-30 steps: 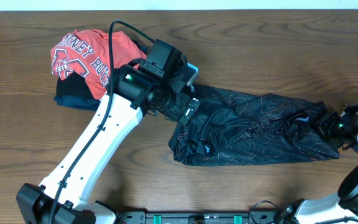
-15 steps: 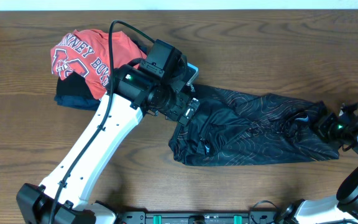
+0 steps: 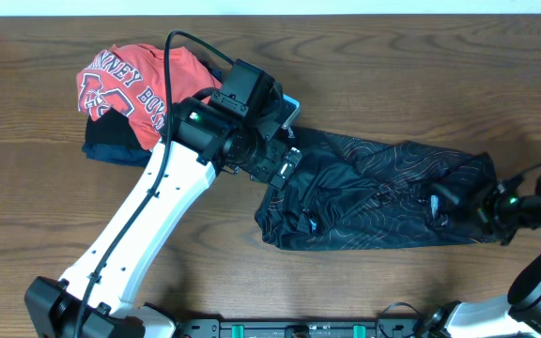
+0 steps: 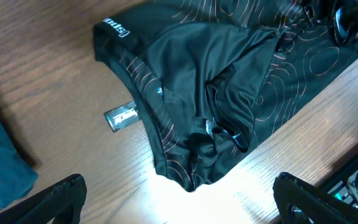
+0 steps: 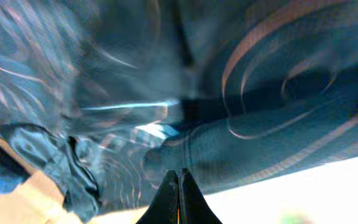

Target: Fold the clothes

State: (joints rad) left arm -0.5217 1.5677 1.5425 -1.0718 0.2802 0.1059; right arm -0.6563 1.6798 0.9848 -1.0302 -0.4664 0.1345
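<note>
Jersey (image 3: pixel 374 192) right end pulled leftward.

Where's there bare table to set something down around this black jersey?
Bare table behind the black jersey, right of the red T-shirt; also the front strip between jersey and table edge, and front left beside the left arm. Crowded around that T-shirt.

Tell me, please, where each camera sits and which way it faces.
Overhead: above the table, facing straight down on the black jersey; left arm and right arm show.
Left wrist: on the left arm, looking down at the jersey's end; open left gripper frames it.
Right wrist: close against the jersey fabric; shut right gripper at the bottom edge.
Shared: overhead and left wrist both show the jersey's left end.
</note>
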